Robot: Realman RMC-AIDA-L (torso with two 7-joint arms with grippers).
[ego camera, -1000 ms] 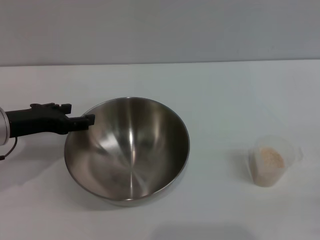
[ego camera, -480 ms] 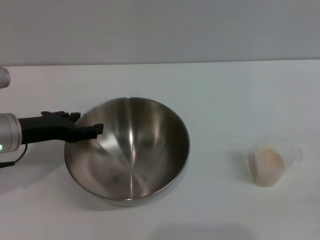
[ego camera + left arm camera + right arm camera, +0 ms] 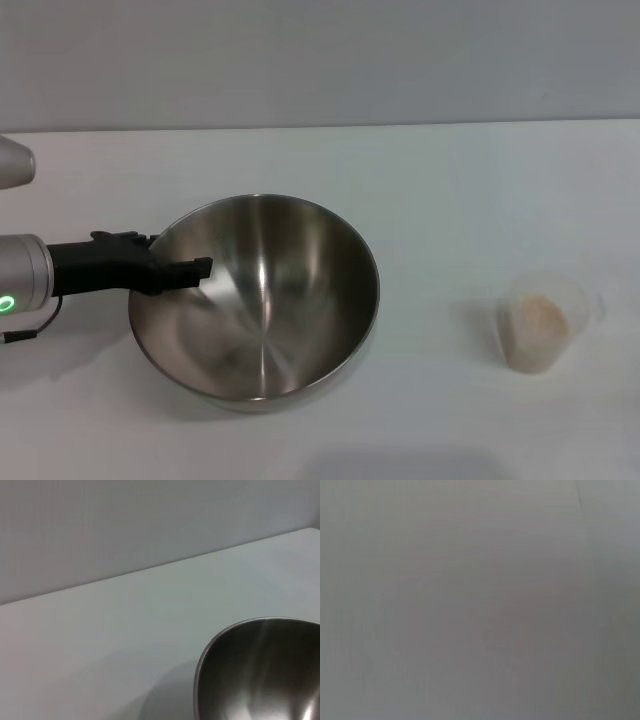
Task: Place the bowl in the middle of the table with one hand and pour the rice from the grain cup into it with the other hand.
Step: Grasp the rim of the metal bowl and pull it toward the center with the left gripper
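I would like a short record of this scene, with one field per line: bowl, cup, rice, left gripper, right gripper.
bowl: steel bowl upright on the white table, empty, left of centre
cup: grain cup upright at the right, apart from the bowl
rice: rice inside the cup, none poured
left gripper: left gripper at the bowl's left rim, finger reaching over it
right gripper: not in view
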